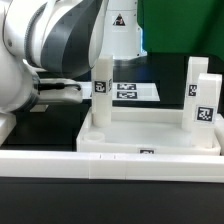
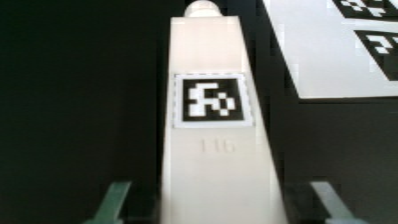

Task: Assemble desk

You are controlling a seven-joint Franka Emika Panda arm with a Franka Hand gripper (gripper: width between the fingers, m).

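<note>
The white tabletop [image 1: 150,137] lies at the front of the table. Three white tagged legs stand upright on it: one at its left corner [image 1: 101,90] and two on the exterior view's right [image 1: 196,78] [image 1: 203,108]. My gripper [image 1: 84,94] reaches in from the exterior view's left at a fourth leg. In the wrist view this leg [image 2: 210,120] runs between my fingers, tag facing the camera. My gripper [image 2: 219,202] is closed on the leg's sides.
The marker board [image 1: 128,91] lies behind the tabletop and also shows in the wrist view [image 2: 338,50]. A long white border rail [image 1: 60,161] runs along the front. The bulky arm fills the exterior view's upper left.
</note>
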